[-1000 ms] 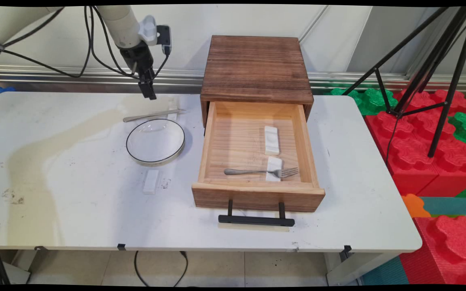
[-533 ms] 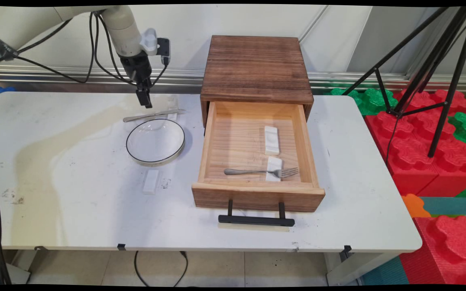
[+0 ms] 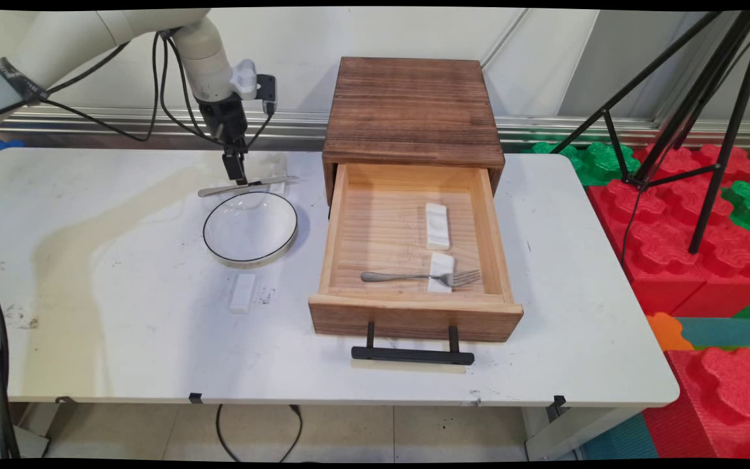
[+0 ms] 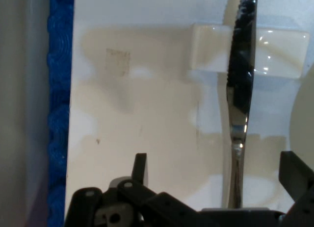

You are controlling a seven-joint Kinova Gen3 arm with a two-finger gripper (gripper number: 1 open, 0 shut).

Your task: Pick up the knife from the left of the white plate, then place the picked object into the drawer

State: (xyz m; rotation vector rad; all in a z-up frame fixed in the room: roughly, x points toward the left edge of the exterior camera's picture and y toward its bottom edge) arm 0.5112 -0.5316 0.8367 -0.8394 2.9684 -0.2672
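Note:
My gripper [image 3: 235, 172] hangs just above the handle end of a metal knife [image 3: 245, 185] at the back of the white table [image 3: 101, 273]. The knife's blade lies across a small white rest [image 3: 277, 176]. In the hand view the gripper [image 4: 216, 173] is open, and the knife [image 4: 240, 89] runs lengthwise between the two fingers [image 4: 140, 168], nearer the right one. The blade crosses the white rest [image 4: 274, 53] there. Nothing is held. A glass plate with a dark rim [image 3: 250, 228] sits just in front of the knife.
A wooden cabinet [image 3: 413, 111] stands to the right with its drawer [image 3: 414, 312] pulled open. Inside lie a fork [image 3: 420, 277] and two white rests [image 3: 437, 225]. Another white rest [image 3: 243, 293] lies on the table in front of the plate. Tripod legs and red blocks stand off the table's right side.
The gripper has come down toward the knife's handle end over the last second. Nothing on the table has moved.

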